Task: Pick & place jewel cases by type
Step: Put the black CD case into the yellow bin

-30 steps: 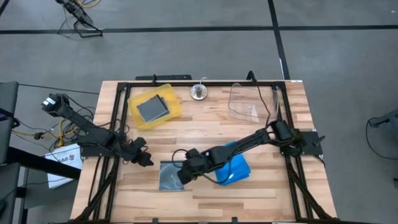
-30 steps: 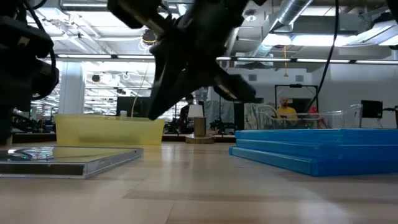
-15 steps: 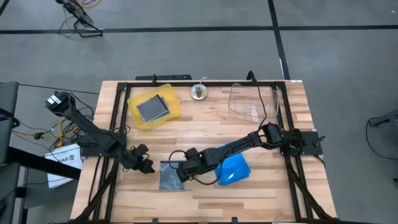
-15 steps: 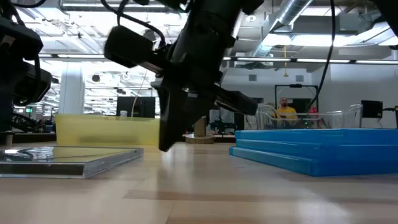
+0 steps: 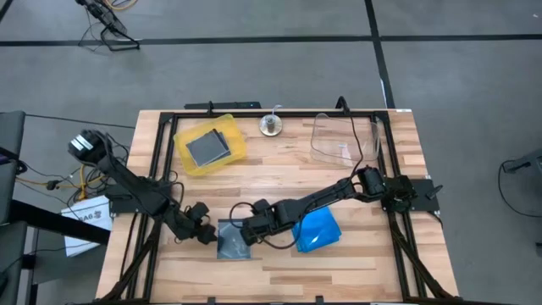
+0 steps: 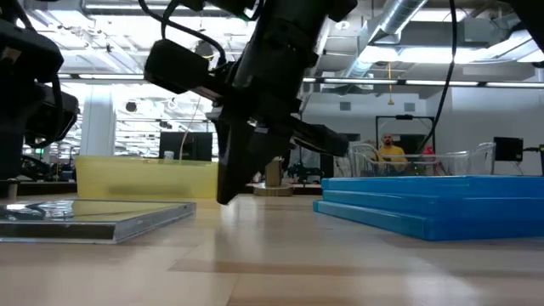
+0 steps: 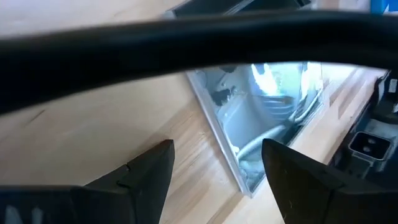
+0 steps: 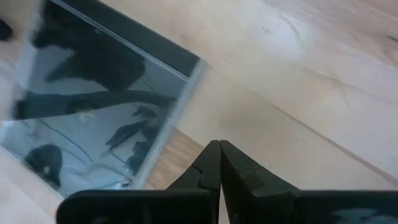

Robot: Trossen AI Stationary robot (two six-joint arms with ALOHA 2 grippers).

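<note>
A smoky grey jewel case point(image 5: 232, 241) lies flat on the wooden table, also seen in the low view point(image 6: 93, 218). My left gripper point(image 5: 206, 235) stands open at its left edge, and the case's edge point(image 7: 217, 143) shows ahead between the two fingers point(image 7: 149, 171). My right gripper point(image 5: 244, 234) is shut and points steeply down, with its tips point(image 8: 219, 148) over bare wood beside the case's right edge point(image 8: 186, 93). A stack of blue jewel cases point(image 5: 318, 230) lies flat to the right, under the right arm. Another grey case point(image 5: 207, 148) lies in the yellow tray point(image 5: 237, 151). My right gripper's shut fingertips point(image 6: 226, 201) come down from above to table height just beside the grey case's right edge. I cannot tell whether they touch the wood or the case.
A clear plastic bin point(image 5: 341, 140) stands at the far right, and a small metal piece point(image 5: 271, 126) sits at the far middle. A black frame point(image 5: 161, 161) runs along the table's edges. Bare wood lies along the near edge. People show in the room behind.
My left gripper has moved down and toward the grey case's left edge, staying open. My right gripper has tipped more steeply, sunk toward the table at the case's right edge, then kept still. The cases have not moved.
</note>
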